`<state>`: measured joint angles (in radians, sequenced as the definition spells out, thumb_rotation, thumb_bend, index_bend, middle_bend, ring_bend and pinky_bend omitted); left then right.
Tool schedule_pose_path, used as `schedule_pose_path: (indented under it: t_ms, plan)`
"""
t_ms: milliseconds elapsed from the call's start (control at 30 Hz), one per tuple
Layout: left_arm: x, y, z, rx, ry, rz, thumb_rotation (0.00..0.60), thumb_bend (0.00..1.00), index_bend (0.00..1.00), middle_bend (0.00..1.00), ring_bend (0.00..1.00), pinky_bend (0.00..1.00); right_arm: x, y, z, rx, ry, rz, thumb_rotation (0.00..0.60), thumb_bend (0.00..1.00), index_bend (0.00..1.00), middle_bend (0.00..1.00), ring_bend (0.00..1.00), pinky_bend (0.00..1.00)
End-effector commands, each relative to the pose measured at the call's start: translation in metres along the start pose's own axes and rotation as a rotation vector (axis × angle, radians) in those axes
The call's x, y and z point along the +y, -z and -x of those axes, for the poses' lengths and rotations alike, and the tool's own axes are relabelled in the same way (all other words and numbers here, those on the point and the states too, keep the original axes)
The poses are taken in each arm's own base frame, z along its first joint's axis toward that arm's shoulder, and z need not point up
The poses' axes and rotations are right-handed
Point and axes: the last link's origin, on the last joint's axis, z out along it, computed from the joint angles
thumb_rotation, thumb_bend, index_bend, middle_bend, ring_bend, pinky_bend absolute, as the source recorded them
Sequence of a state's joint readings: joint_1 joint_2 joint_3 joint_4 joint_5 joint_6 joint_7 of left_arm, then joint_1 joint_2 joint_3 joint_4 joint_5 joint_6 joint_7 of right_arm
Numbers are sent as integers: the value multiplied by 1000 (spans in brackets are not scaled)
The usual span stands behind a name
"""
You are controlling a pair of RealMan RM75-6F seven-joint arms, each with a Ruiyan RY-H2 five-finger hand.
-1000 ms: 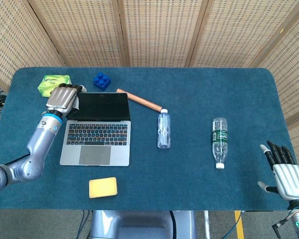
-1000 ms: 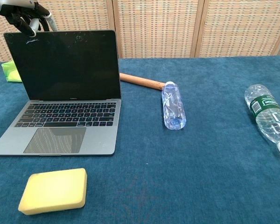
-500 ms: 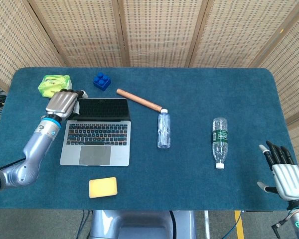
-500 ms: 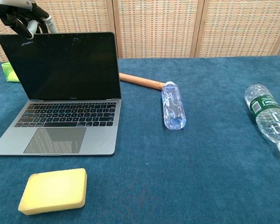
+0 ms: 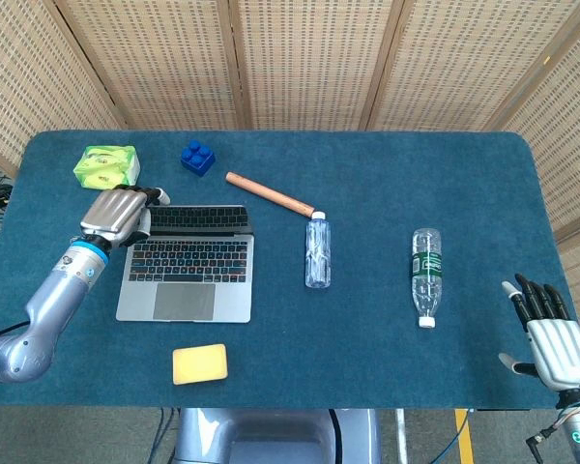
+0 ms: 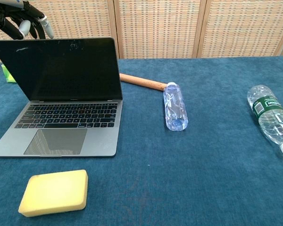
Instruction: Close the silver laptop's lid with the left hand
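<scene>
The silver laptop (image 5: 186,275) stands at the table's left with its lid (image 6: 61,68) partly up, leaning forward over the keyboard. In the head view the dark screen (image 5: 199,219) shows as a narrow strip. My left hand (image 5: 116,213) is at the lid's top left corner, and its fingertips (image 6: 24,27) curl over the lid's upper edge and press on it. My right hand (image 5: 551,338) hovers off the table's front right corner, fingers spread and holding nothing.
A yellow sponge (image 5: 199,363) lies in front of the laptop. A wooden rod (image 5: 269,194) and a clear bottle (image 5: 317,251) lie just right of it. A green-labelled bottle (image 5: 426,274) lies further right. A green packet (image 5: 104,164) and a blue brick (image 5: 198,157) sit behind the laptop.
My left hand has pushed the lid forward and down, so the screen leans further over the keyboard and looks narrower from above. The right hand has stayed in place.
</scene>
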<state>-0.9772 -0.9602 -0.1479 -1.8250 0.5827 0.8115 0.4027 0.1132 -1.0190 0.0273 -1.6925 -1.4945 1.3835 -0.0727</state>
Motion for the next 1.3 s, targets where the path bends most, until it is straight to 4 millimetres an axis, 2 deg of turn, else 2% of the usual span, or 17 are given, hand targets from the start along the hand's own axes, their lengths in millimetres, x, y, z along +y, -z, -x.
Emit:
schedule_pose_path:
  t_ms: [33, 533, 1000, 1300]
  plan:
    - [-2, 6, 3, -17, 6, 7, 600, 864, 283, 336, 247, 194, 0, 0, 0, -1, 0, -2, 600, 0, 0, 0, 0, 0]
    - [-11, 22, 21, -87, 22, 24, 600, 860, 283, 336, 247, 195, -1, 1, 1, -4, 7, -2, 600, 0, 0, 0, 0, 0]
    - [-7, 49, 33, -171, 77, 95, 600, 859, 283, 336, 247, 201, -2, 2, 0, 4, 10, -6, 600, 0, 0, 0, 0, 0]
    - [-10, 67, 64, -229, 22, 128, 600, 861, 283, 335, 247, 201, -2, 3, -1, 4, 11, -7, 600, 0, 0, 0, 0, 0]
